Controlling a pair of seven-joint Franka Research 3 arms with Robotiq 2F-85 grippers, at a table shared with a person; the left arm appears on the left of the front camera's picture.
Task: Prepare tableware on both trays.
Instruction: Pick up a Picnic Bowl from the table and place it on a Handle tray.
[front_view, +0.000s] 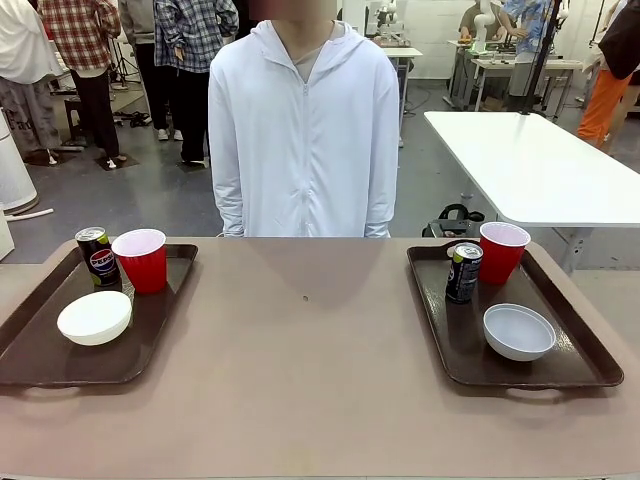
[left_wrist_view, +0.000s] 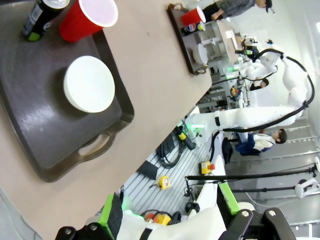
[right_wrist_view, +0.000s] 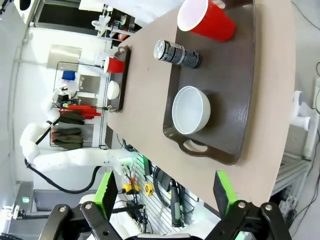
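Note:
Two dark brown trays lie on the table. The left tray (front_view: 40, 352) carries a Pepsi can (front_view: 97, 255), a red cup (front_view: 141, 259) and a white bowl (front_view: 94, 317). On the right tray (front_view: 468, 352) stand a black can (front_view: 463, 271), a red cup (front_view: 501, 251) and a white bowl (front_view: 519, 331). My left gripper (left_wrist_view: 169, 210) hangs open, high off the near table edge by the left tray (left_wrist_view: 40, 125), nothing between its fingers. My right gripper (right_wrist_view: 164, 195) is likewise open and empty, off the edge near the right tray (right_wrist_view: 235, 100).
A person in a white hooded jacket (front_view: 303, 130) stands at the far side, arms down. The tan table (front_view: 300, 380) stretches bare between the trays. Another white table (front_view: 540, 165) stands behind on the right. Cables and small parts lie on the floor (left_wrist_view: 165, 177) below the grippers.

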